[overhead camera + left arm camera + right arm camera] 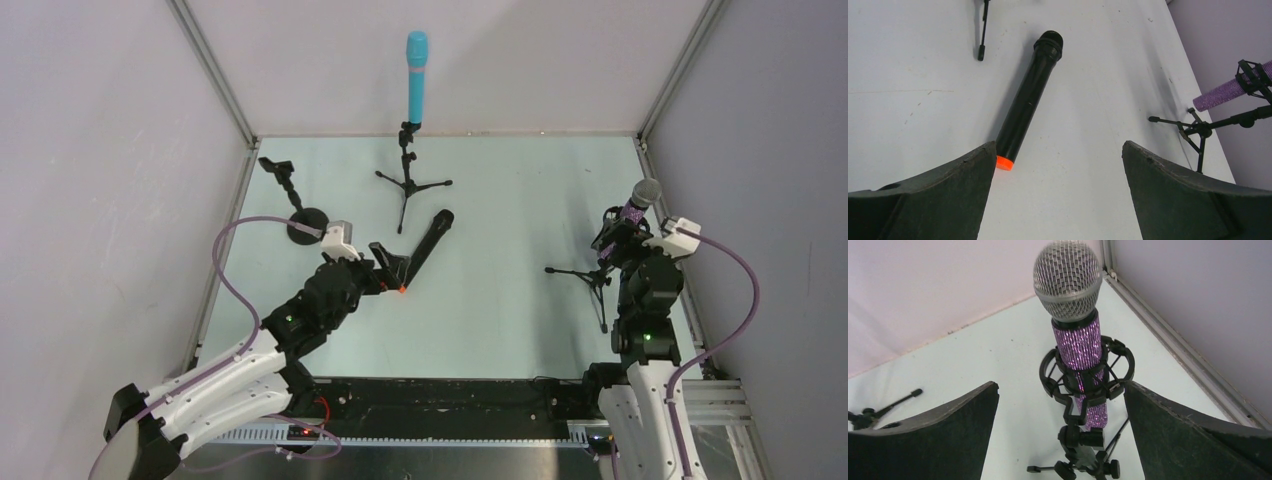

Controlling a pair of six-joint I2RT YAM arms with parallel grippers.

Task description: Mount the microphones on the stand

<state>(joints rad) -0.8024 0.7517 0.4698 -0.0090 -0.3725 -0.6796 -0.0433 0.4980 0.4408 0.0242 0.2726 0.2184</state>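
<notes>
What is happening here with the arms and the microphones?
Two robot arms are putting microphones on stands. The turquoise microphone stands upright in the back tripod stand. The purple microphone sits in the right stand's clip, the right claw open on either side of it. The black microphone lies flat on the table, the open left claw near its orange end. The round-base stand on the left holds nothing.

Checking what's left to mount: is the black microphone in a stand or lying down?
Lying down. The black microphone rests flat on the table, its orange end beside the open left gripper.
</notes>
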